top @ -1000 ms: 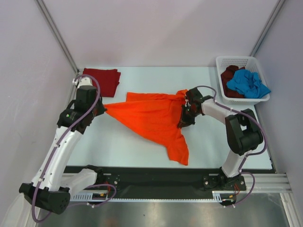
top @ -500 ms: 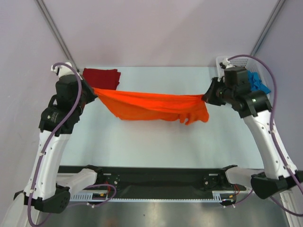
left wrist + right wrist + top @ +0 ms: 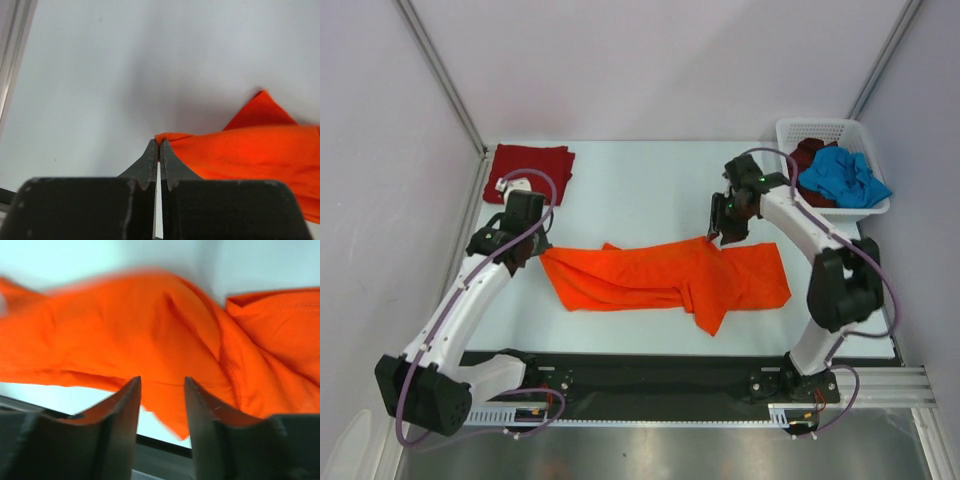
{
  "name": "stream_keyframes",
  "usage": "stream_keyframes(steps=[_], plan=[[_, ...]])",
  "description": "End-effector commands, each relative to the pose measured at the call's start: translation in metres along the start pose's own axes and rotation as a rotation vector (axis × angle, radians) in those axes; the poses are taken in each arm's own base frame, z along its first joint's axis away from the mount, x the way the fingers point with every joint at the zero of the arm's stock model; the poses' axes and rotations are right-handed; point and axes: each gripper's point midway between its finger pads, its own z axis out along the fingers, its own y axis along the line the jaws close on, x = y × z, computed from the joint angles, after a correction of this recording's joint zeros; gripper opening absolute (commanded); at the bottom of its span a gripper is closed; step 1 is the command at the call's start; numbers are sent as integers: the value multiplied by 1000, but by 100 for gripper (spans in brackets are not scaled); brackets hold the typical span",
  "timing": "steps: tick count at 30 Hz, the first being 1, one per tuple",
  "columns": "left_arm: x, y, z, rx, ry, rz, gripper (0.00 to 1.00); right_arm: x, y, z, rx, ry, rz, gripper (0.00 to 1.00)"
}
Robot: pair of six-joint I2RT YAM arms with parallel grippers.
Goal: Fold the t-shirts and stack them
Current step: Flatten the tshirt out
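Note:
The bright orange t-shirt [image 3: 660, 280] lies stretched left to right across the middle of the table. My left gripper [image 3: 533, 250] is shut on its left corner, and the left wrist view shows the cloth [image 3: 250, 145] pinched at the tips of that gripper [image 3: 159, 145]. My right gripper [image 3: 725, 228] hangs open just above the shirt's upper right edge. In the right wrist view nothing sits between the fingers of that gripper [image 3: 162, 382], and the orange cloth [image 3: 125, 330] lies beyond them. A folded dark red t-shirt [image 3: 532, 165] rests at the back left corner.
A white lattice basket [image 3: 820, 122] stands at the back right, holding a crumpled blue t-shirt [image 3: 843, 175] and a dark maroon t-shirt [image 3: 807, 160]. Walls close in the table's left, back and right sides. A black rail [image 3: 650, 375] runs along the near edge.
Half a second ago both grippers held the orange shirt stretched in the air. It has come down onto the table, and the right gripper has opened and let go.

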Motion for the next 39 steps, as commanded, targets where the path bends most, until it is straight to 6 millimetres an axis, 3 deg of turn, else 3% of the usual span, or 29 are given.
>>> stream_keyframes(steps=[1, 4, 5, 8, 10, 11, 12, 14, 15, 16, 18, 19, 20, 22, 27, 39], plan=[[0, -7, 19, 3, -1, 22, 0, -3, -3, 20, 17, 35, -28, 47], [-5, -8, 21, 4, -14, 26, 0, -9, -1, -1, 43, -22, -55, 61], [-7, -9, 19, 10, -24, 26, 0, -11, 0, -16, 46, -57, -62, 64], [-9, -7, 17, 7, -30, 32, 0, 17, 3, -43, 21, -11, -54, 64], [-9, -6, 15, 6, -35, 28, 0, 58, 1, -39, 16, 82, -27, 57], [-9, -6, 15, 7, -37, 27, 0, 71, 8, -51, -27, 72, -34, 54], [-8, -7, 16, 14, -34, 27, 0, 98, 0, -39, -26, 126, -26, 46], [-7, -9, 16, 20, -30, 26, 0, 127, 10, -37, -78, 147, -33, 35], [-5, -9, 17, 25, -24, 25, 0, 148, 0, -33, -66, 169, -10, 21], [-4, -10, 17, 27, -22, 24, 0, 159, -2, -30, -69, 187, 4, 17], [0, -11, 18, 30, -11, 20, 0, 175, -2, -27, -94, 187, 30, 23], [1, -11, 19, 33, -9, 18, 0, 193, -9, -19, -96, 232, 37, 30], [3, -12, 20, 36, -2, 18, 0, 198, -6, -16, -110, 233, 29, 41], [6, -14, 21, 44, 11, 18, 0, 212, -13, -10, -91, 264, 44, 43], [5, -16, 20, 50, 13, 9, 0, 226, -20, 5, -74, 283, 77, 42], [1, -16, 14, 67, -5, 0, 0, 211, -33, 39, -12, 221, 182, 40]])
